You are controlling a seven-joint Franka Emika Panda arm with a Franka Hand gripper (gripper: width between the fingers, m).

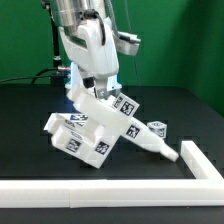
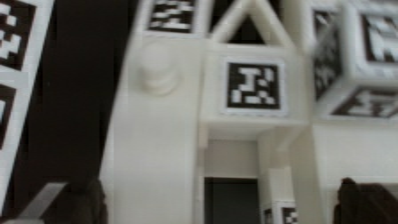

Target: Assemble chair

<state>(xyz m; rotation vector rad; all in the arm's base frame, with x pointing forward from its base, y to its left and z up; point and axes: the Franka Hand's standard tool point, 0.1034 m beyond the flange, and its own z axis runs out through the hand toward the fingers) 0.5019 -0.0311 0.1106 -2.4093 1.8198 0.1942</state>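
Chair parts [image 1: 95,128], white and blocky with black-and-white square tags on their faces, sit joined in a tilted cluster on the black counter [image 1: 30,120], roughly at its middle. One long piece of the cluster slopes down toward the exterior view's right, and its lower end lies close to the white L-shaped border rail [image 1: 150,187], which runs along the counter's near edge and turns up at the near corner on the exterior view's right. A small cube-ended piece [image 1: 157,127], also tagged, is part of the cluster, on the side toward the exterior view's right.

The arm reaches down from above, and its gripper [image 1: 96,88] is at the top of the cluster; whether it touches the parts cannot be told from the exterior view. In the wrist view the chair parts [image 2: 214,110] fill the picture, with a tagged face [image 2: 253,85] near the centre, and the dark tips of the fingers [image 2: 63,203] show at opposite sides, spread wide apart and holding nothing.
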